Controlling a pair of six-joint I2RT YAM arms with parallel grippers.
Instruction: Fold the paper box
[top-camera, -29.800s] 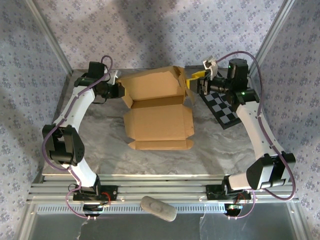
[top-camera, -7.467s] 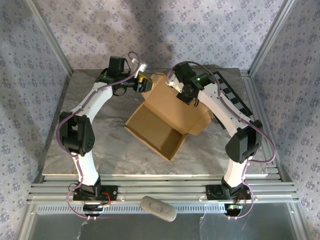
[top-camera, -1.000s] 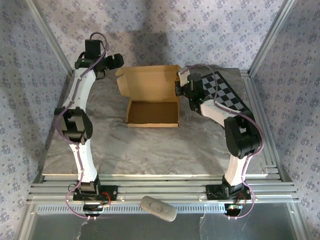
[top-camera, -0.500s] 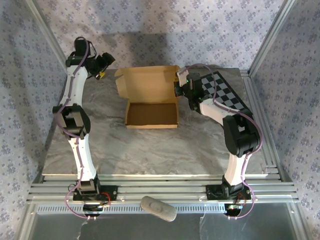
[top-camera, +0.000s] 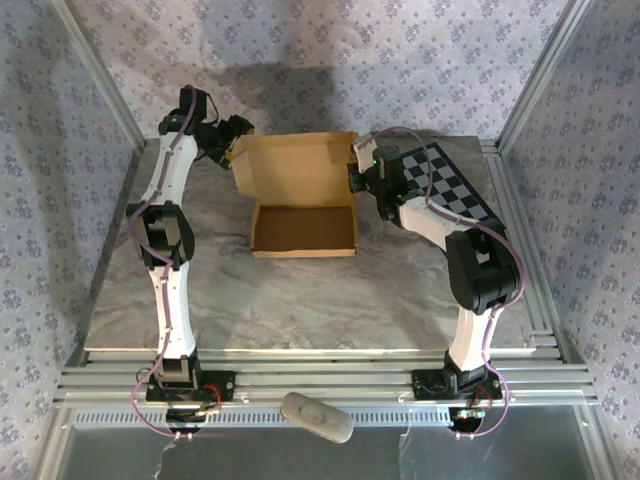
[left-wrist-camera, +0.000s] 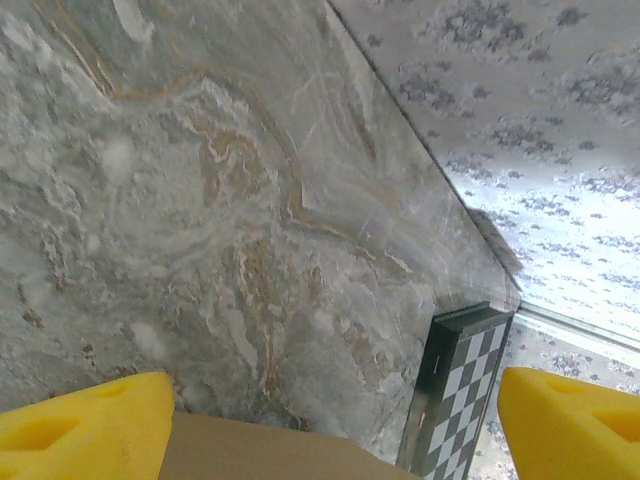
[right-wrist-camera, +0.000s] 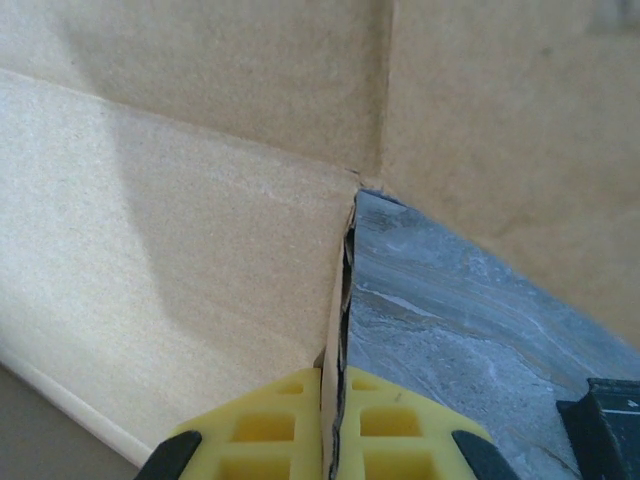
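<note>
Grey veined marble table (top-camera: 300, 300) lies smooth before me, and past its middle sits the box (top-camera: 303, 228): plain matte tan cardboard, a shallow rectangular tray with its lid (top-camera: 295, 168) upright along the far side. My right gripper (right-wrist-camera: 333, 425) is clenched on a thin wall edge at the box's far right corner, its yellow moulded pads (right-wrist-camera: 270, 420) pressed together. My left gripper (top-camera: 233, 133) hangs released by the lid's left edge, yellow fingertips (left-wrist-camera: 80, 425) wide apart, with a glossy checkerboard (top-camera: 450, 190) at the far right.
</note>
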